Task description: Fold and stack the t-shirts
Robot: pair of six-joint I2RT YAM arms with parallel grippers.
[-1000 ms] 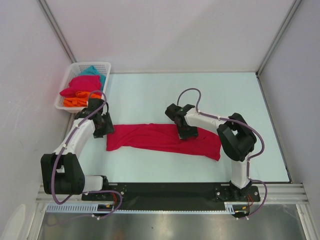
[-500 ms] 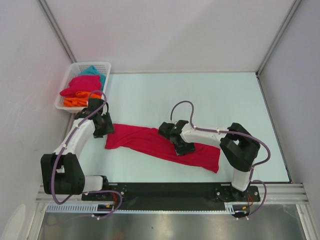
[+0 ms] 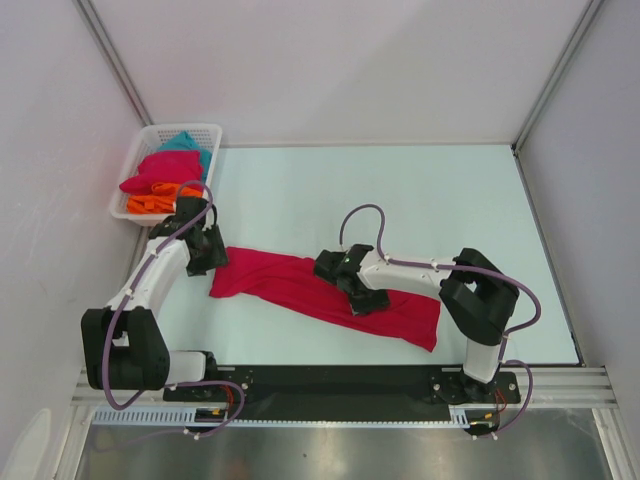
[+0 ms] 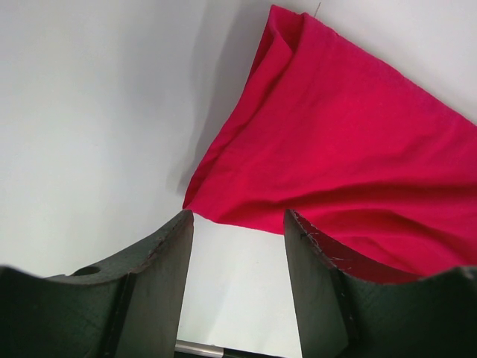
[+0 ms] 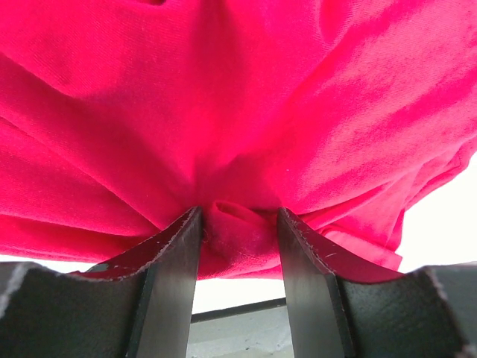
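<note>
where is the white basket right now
In the top view, the white basket sits at the far left corner of the table, just beyond the left hand, holding bundled t-shirts.

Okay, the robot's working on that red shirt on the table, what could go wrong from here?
The right gripper is part open, with only a small bunched fold loose between its fingers near the middle of the crimson t-shirt; a pull could slip off it or drag the layers askew. The left gripper is open, with the shirt's corner just ahead of its fingers, not between them, so that end is unheld and may slide along.
</note>
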